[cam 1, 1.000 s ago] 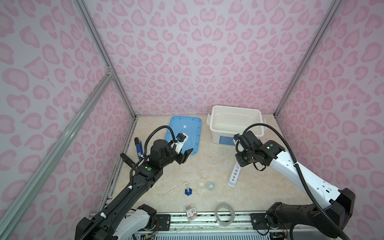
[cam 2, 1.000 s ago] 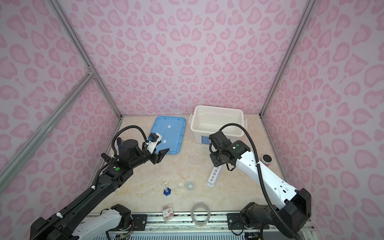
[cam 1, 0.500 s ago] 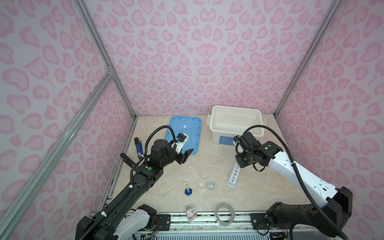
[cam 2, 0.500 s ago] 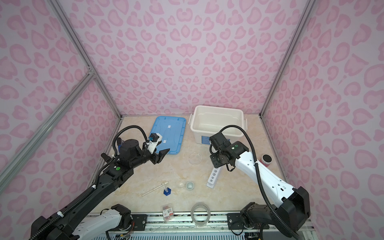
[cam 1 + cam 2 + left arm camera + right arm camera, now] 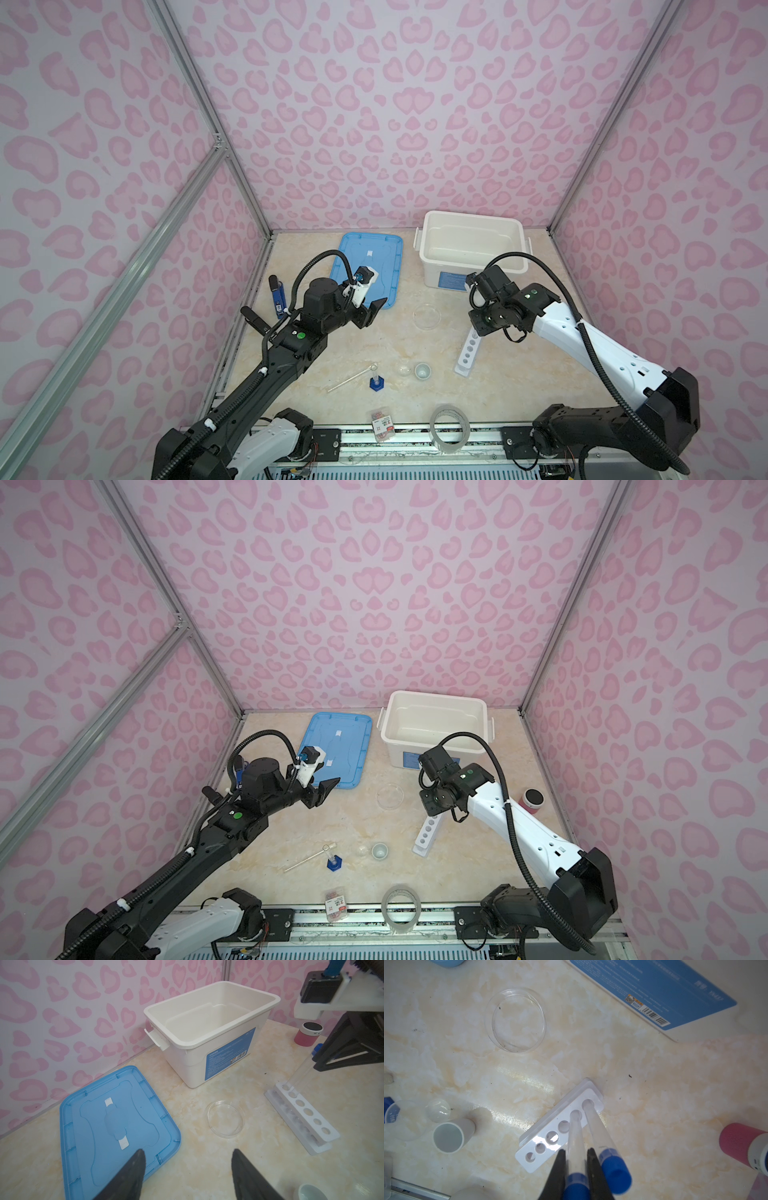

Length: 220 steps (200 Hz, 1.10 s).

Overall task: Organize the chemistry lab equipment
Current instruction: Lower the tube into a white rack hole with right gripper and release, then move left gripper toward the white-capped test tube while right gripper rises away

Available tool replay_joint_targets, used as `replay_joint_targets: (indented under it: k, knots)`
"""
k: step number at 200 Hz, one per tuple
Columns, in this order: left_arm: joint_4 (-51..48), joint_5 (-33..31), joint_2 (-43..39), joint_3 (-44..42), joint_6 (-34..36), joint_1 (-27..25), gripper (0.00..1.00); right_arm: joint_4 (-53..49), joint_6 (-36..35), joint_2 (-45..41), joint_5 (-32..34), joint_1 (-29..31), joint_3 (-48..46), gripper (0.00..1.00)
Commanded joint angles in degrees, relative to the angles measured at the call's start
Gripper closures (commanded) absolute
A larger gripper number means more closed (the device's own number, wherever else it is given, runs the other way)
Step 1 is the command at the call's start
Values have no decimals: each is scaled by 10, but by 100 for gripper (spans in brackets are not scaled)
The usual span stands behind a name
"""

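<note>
The white six-hole rack (image 5: pixel 467 357) (image 5: pixel 546 1153) lies on the table right of centre. Two blue-capped test tubes stand in neighbouring holes at one end of it. My right gripper (image 5: pixel 576 1150) is shut on the test tube (image 5: pixel 576 1136) in the second hole; the other test tube (image 5: pixel 600 1132) stands free beside it. The clear petri dish (image 5: pixel 427 316) (image 5: pixel 225 1119) lies left of the rack. A small white cup (image 5: pixel 422 370), a tiny glass dish (image 5: pixel 403 370) and the blue-based cylinder (image 5: pixel 376 382) sit nearer the front. My left gripper (image 5: pixel 188 1150) hangs open and empty by the blue lid's corner.
A white bin (image 5: pixel 471 245) stands at the back with its blue lid (image 5: pixel 370 262) flat to the left. A thin clear tube (image 5: pixel 351 378) lies by the cylinder. A tape roll (image 5: pixel 449 428) and a small packet (image 5: pixel 383 424) sit at the front edge. A pink canister (image 5: pixel 532 800) stands at the right.
The right arm has shifted very slightly over the rack, still gripping the tube. The left arm has not moved.
</note>
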Motion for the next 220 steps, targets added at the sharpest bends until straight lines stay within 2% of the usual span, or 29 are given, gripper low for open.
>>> replay_joint_targets:
  k: [1,78,155,220]
  knots:
    - [3,2,1,8,8,0,33,13,-7,4,-5,-1,-3,84]
    - [-2,1,6,11,6,0,33,16,-10,3,-9,-4,-7,77]
    - [-8,-5,-1,13,7,0,32,3,-15,-2,-16,-4,19,76]
    - [-58,35,-21,14,26,0,32,2,-38,-10,-42,-4,62,74]
